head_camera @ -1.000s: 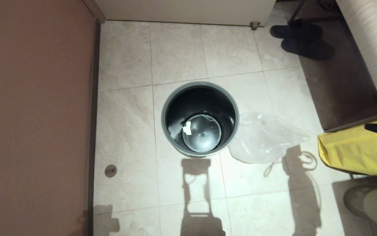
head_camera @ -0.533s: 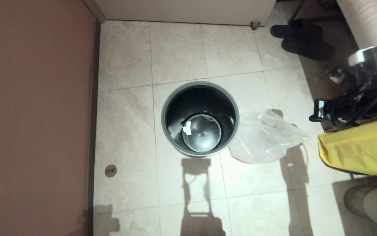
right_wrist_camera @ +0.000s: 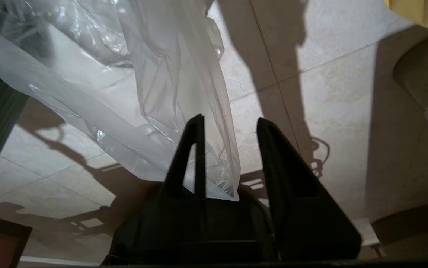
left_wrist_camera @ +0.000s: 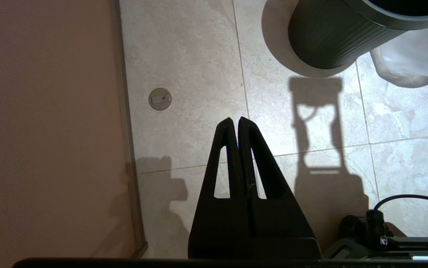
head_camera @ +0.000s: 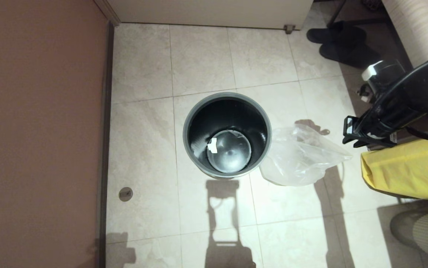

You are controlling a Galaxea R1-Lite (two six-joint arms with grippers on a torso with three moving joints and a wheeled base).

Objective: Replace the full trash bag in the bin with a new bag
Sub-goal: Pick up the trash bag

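The bin (head_camera: 186,128) stands on the tiled floor in the middle of the head view. It is dark grey with a glossy black inside, has no liner, and holds a white paper scrap (head_camera: 212,145) at its bottom. The new bag (head_camera: 299,156), clear and crinkly, lies on the floor against the bin's right side. My right gripper (head_camera: 348,134) hovers open just right of the bag. In the right wrist view the bag (right_wrist_camera: 143,74) has a corner between the spread fingers of that gripper (right_wrist_camera: 230,121). My left gripper (left_wrist_camera: 236,121) is shut and empty, high at the left of the bin (left_wrist_camera: 329,37).
A brown wall (head_camera: 39,134) runs down the left. A yellow sheet (head_camera: 403,171) lies at the right, under my right arm. Dark slippers (head_camera: 344,42) sit at the back right by a striped seat (head_camera: 422,33). A round floor plate (head_camera: 125,194) is near the wall.
My right arm has swung in from the right edge, moving left and toward the clear bag. The bin and the bag have not moved.
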